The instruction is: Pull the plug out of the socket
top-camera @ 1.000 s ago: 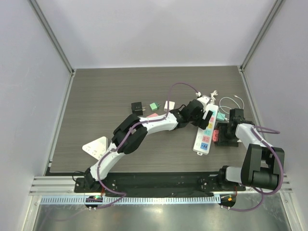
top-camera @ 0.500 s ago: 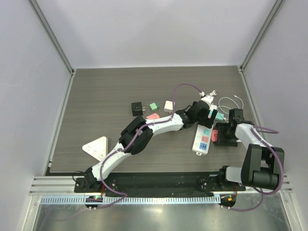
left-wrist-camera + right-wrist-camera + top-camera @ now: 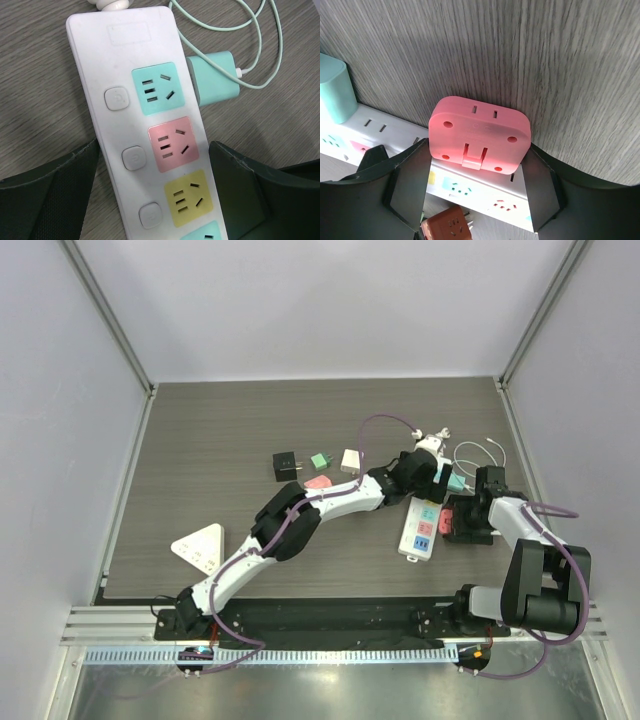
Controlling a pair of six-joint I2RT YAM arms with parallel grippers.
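A white power strip (image 3: 421, 527) with coloured sockets lies right of centre. My left gripper (image 3: 424, 478) hangs over its far end. In the left wrist view the strip (image 3: 150, 100) runs between the two fingers of the left gripper (image 3: 153, 165), which stands open astride it. A teal plug (image 3: 215, 77) with a pale cable lies against the strip's right side. My right gripper (image 3: 477, 152) is shut on a pink plug (image 3: 477, 132) at the strip's (image 3: 485, 192) right edge. Whether its pins sit in a socket is hidden. In the top view the pink plug (image 3: 449, 517) is in the right gripper (image 3: 462, 518).
An orange cube plug (image 3: 445, 227) lies left of the strip. A black plug (image 3: 286, 465), a green one and a beige one lie left of the strip. A white triangular piece (image 3: 200, 545) sits near left.
My left gripper has slid right along the strip toward its far end, and the strip has shifted slightly. The right arm and the pink plug have not moved.
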